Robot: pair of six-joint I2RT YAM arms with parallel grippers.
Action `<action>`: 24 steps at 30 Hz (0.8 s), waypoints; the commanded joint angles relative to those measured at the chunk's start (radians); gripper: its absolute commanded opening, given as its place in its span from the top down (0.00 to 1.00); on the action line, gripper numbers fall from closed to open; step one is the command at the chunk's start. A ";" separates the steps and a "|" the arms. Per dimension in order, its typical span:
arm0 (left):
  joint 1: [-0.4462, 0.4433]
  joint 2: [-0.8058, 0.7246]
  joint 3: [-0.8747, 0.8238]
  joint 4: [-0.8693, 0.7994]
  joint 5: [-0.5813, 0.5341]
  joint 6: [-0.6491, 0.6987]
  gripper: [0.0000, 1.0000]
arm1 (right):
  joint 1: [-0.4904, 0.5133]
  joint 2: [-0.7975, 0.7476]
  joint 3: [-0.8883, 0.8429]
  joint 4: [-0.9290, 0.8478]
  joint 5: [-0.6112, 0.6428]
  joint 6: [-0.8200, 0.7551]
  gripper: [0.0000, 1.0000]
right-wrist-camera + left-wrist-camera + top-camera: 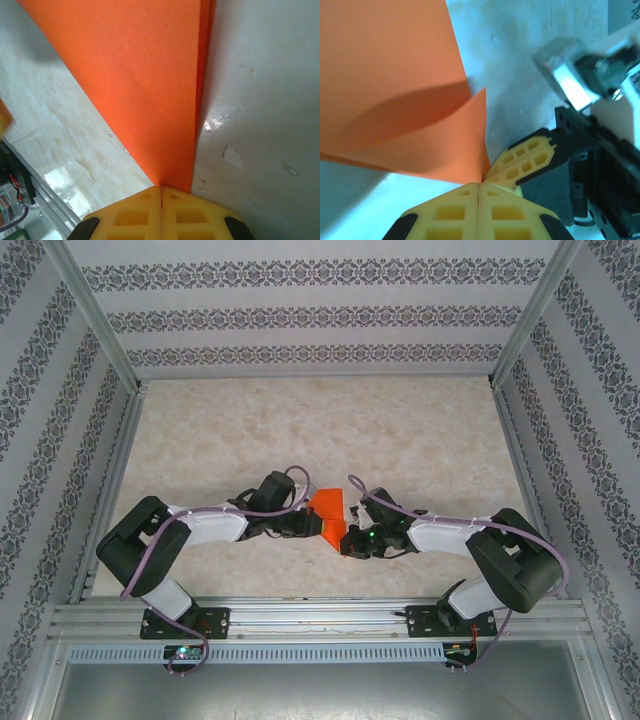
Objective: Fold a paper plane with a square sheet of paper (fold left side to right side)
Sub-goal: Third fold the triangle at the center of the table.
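Square sheet of paper [326, 512] lies on the table [430, 440], near centre, between the arms. Left gripper [479, 189] is clenched on its near corner. Right gripper [161, 192] is clenched just beside. The sheet's doubled edge runs away from both tips.

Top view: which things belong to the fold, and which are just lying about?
In the job: paper, left fingers, right fingers, both pairs pinching it.
Just there: table, patterned walls, metal rail.
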 commanded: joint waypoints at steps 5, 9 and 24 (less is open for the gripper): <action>-0.061 0.049 0.010 0.117 0.003 -0.053 0.95 | -0.009 0.053 -0.054 -0.078 0.100 -0.044 1.00; -0.069 0.088 0.024 0.146 0.000 -0.067 0.95 | -0.009 0.055 -0.068 -0.063 0.099 -0.049 1.00; -0.074 0.173 0.029 0.164 -0.035 -0.105 0.98 | -0.009 0.081 -0.069 -0.075 0.102 -0.056 1.00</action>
